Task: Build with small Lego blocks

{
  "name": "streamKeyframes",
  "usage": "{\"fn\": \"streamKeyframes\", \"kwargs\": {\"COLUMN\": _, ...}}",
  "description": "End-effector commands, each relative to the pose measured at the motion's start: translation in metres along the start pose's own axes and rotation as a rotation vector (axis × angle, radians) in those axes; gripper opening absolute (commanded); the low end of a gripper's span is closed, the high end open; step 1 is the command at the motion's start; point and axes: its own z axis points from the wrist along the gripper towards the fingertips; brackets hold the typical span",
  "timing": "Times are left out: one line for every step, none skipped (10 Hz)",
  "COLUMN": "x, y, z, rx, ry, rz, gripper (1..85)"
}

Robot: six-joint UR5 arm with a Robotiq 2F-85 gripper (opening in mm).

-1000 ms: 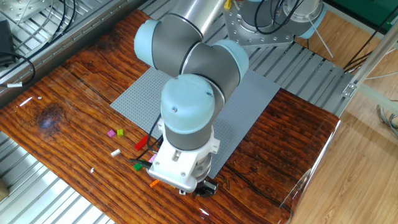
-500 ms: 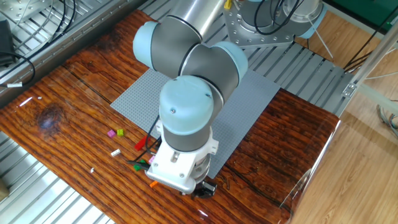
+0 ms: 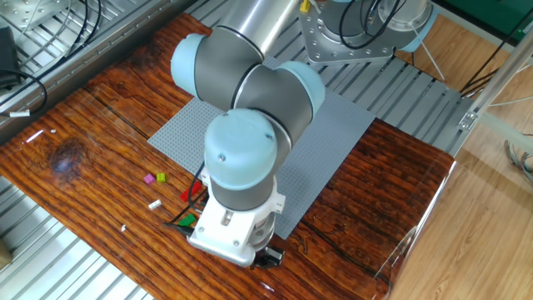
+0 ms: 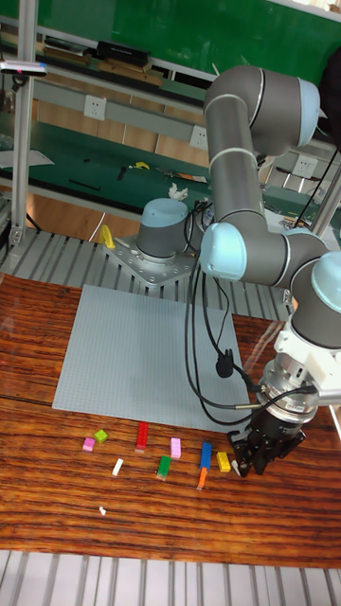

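The small Lego blocks lie in a loose row on the wooden table in front of the grey baseplate [image 4: 133, 350]. In the tall fixed view I see magenta [image 4: 88, 443], lime [image 4: 100, 436], red [image 4: 142, 435], pink [image 4: 175, 447], green [image 4: 164, 465], blue [image 4: 206, 455], yellow [image 4: 224, 461], orange [image 4: 201, 481] and white [image 4: 117, 466] bricks. My gripper [image 4: 251, 462] hangs low over the table just right of the yellow brick, fingers apart and holding nothing. In the fixed view the wrist hides the gripper and most bricks; magenta [image 3: 149, 177], lime [image 3: 161, 177], red [image 3: 187, 193] and green [image 3: 188, 221] show.
The arm's base [image 4: 163, 237] is bolted behind the baseplate [image 3: 333, 142]. Black cables [image 4: 204, 360] hang from the arm over the plate's right side. A tiny white piece [image 4: 102, 510] lies near the table's front edge, which meets metal rails.
The wrist and gripper have shifted to the left and slightly toward the table's front edge, now covering the orange and pink bricks in the fixed view. The bricks have not moved.
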Motion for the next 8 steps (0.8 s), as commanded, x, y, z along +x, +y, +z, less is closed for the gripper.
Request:
{"fn": "streamKeyframes", "kwargs": {"x": 0.0080, "y": -0.0037, "z": -0.0028, "rx": 0.002, "ry": 0.029, "rz": 0.010, "gripper": 30.3}}
{"fn": "streamKeyframes", "kwargs": {"x": 0.0092, "y": -0.0041, "z": -0.0017, "rx": -0.005, "ry": 0.030, "rz": 0.013, "gripper": 30.3}}
{"fn": "streamKeyframes", "kwargs": {"x": 0.0090, "y": -0.0053, "z": 0.0002, "rx": -0.005, "ry": 0.030, "rz": 0.012, "gripper": 30.3}}
{"fn": "streamKeyframes", "kwargs": {"x": 0.0064, "y": -0.0054, "z": 0.0017, "rx": -0.007, "ry": 0.023, "rz": 0.010, "gripper": 31.0}}
{"fn": "streamKeyframes", "kwargs": {"x": 0.0050, "y": -0.0056, "z": 0.0031, "rx": -0.008, "ry": 0.020, "rz": 0.009, "gripper": 31.0}}
{"fn": "streamKeyframes", "kwargs": {"x": 0.0042, "y": -0.0059, "z": 0.0041, "rx": -0.007, "ry": 0.018, "rz": 0.007, "gripper": 31.0}}
{"fn": "streamKeyframes", "kwargs": {"x": 0.0033, "y": -0.0049, "z": 0.0047, "rx": -0.011, "ry": 0.015, "rz": 0.006, "gripper": 31.0}}
{"fn": "streamKeyframes", "kwargs": {"x": 0.0026, "y": -0.0046, "z": 0.0055, "rx": -0.012, "ry": 0.013, "rz": 0.001, "gripper": 31.0}}
